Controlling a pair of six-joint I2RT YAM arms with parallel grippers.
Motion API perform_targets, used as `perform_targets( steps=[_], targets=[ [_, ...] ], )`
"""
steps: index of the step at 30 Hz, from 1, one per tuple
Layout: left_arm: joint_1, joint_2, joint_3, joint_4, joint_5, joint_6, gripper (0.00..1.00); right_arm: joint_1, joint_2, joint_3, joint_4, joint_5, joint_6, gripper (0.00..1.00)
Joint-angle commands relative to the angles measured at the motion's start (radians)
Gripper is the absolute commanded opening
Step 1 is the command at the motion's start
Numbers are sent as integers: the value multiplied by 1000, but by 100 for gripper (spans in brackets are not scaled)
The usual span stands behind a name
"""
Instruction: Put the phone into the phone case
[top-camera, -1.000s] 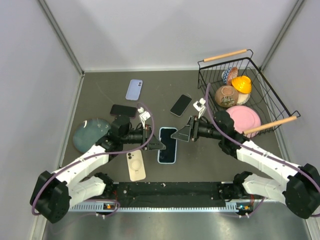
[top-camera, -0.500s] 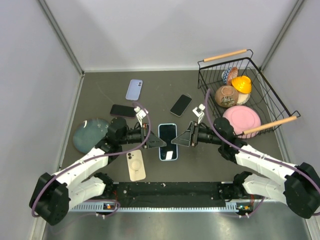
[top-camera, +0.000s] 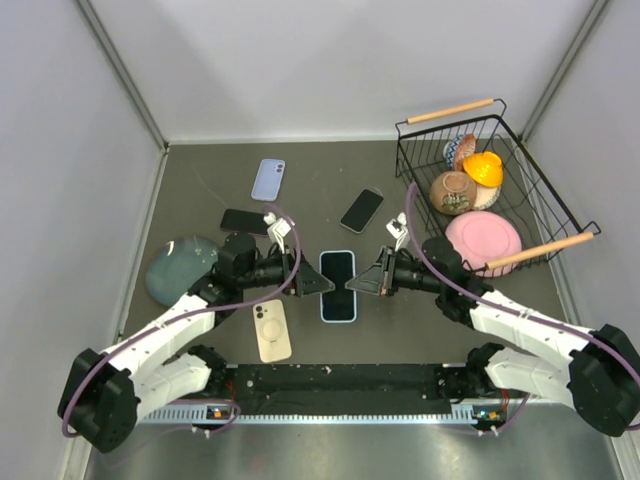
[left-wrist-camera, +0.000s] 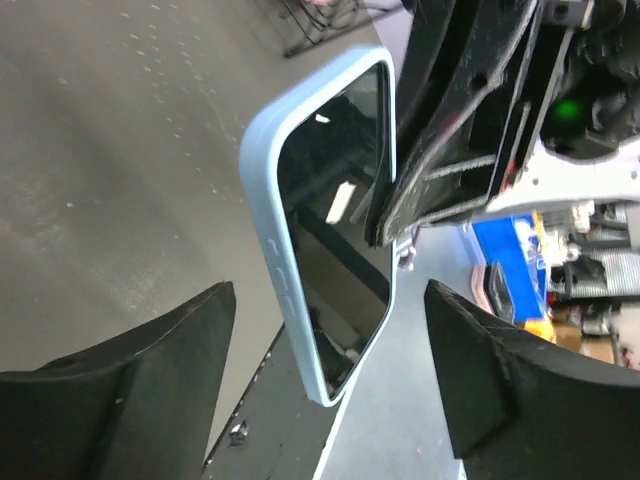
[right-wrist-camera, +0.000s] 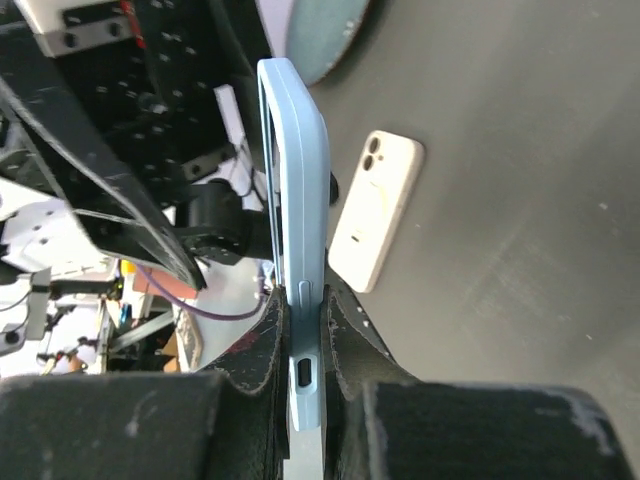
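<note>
A black-screened phone (top-camera: 338, 283) sits in a light blue phone case (top-camera: 338, 317) and is held well above the table centre. My right gripper (top-camera: 354, 285) is shut on the case's right edge; in the right wrist view the case (right-wrist-camera: 300, 190) stands edge-on, pinched between both fingers (right-wrist-camera: 262, 345). My left gripper (top-camera: 320, 285) stands open at the case's left edge. In the left wrist view the cased phone (left-wrist-camera: 335, 230) hangs between and beyond the spread fingers (left-wrist-camera: 150, 350), touching neither.
A cream phone (top-camera: 271, 330) lies face down near the left arm. A grey-green disc (top-camera: 178, 268), a black phone (top-camera: 246, 221), a lavender case (top-camera: 268, 179) and another black phone (top-camera: 361, 210) lie around. A wire basket (top-camera: 535, 175) with dishes stands at right.
My left gripper has opened and let go of the cased phone. My right gripper has shut on the case's right edge. The phone has shifted slightly.
</note>
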Motion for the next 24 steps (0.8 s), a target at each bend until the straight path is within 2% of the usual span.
perform_targets(
  steps=[1,3,7,13,18,24],
  targets=[
    [5,-47,73,-145,-189,116,87,4,-24,74,-82,59,-56,0],
    [8,-73,81,-185,-276,122,94,2,-22,100,-177,91,-91,0],
    [18,-105,101,-314,-432,124,99,5,4,111,-291,146,-130,0],
    [28,-136,128,-475,-657,153,99,4,94,112,-333,177,-147,0],
    [43,-114,144,-546,-731,150,99,-1,211,123,-325,189,-162,0],
    [55,-73,157,-586,-733,144,99,-16,272,99,-305,235,-171,0]
  ],
)
